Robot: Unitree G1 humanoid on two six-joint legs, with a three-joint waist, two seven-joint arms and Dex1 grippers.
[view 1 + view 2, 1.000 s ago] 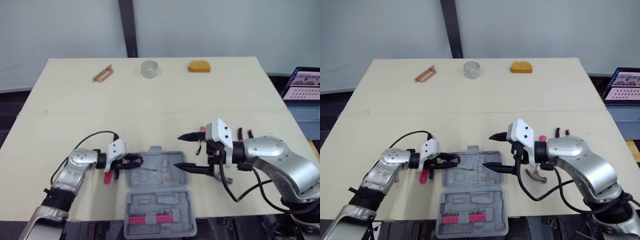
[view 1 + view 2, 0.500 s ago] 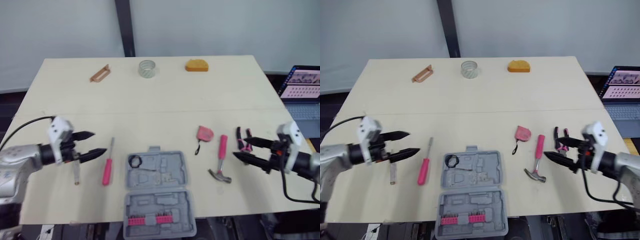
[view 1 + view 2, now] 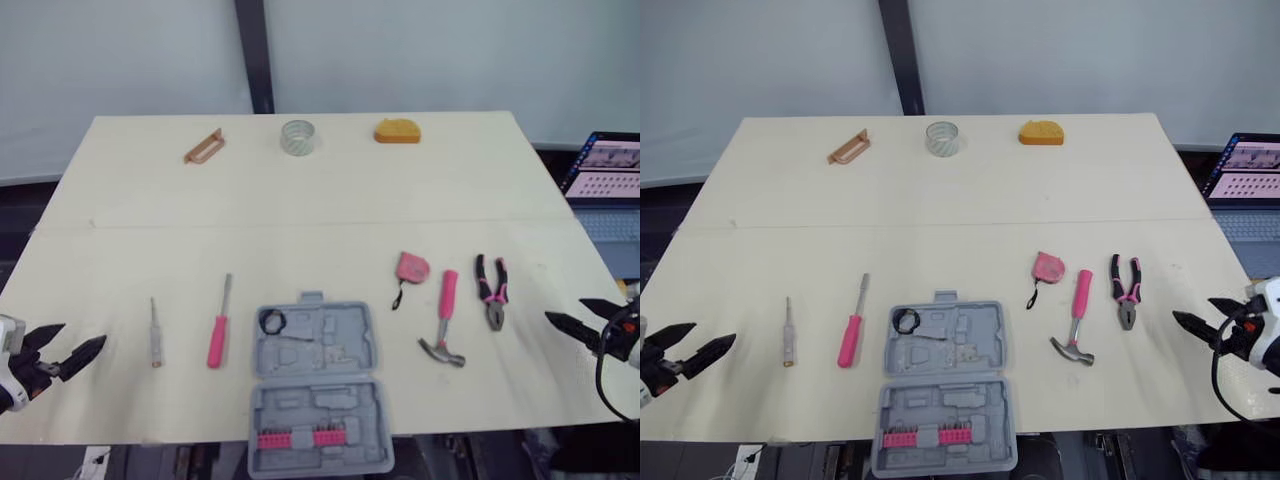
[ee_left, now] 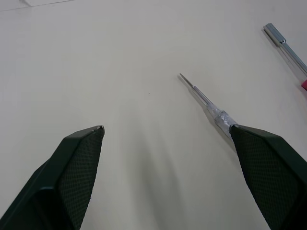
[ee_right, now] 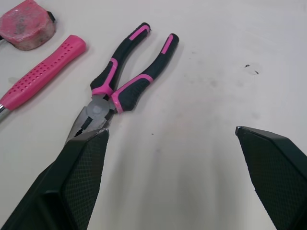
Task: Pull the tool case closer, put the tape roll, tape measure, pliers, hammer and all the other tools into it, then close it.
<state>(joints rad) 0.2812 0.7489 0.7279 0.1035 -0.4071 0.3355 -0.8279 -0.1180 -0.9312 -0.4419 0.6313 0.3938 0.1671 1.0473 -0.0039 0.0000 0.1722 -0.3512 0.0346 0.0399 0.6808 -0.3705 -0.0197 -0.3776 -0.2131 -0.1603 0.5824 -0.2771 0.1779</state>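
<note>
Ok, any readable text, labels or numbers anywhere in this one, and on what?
None can be read.
Laptop screen: rows of content, too small to read.
Tape measure: no legible label on its face.
Case, pliers, hammer: no markings visible.

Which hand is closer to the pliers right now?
Right. The right hand sits open at the right edge of the table, just beyond the pliers, not touching them. The left hand is at the far left edge, near the small screwdriver.
</note>
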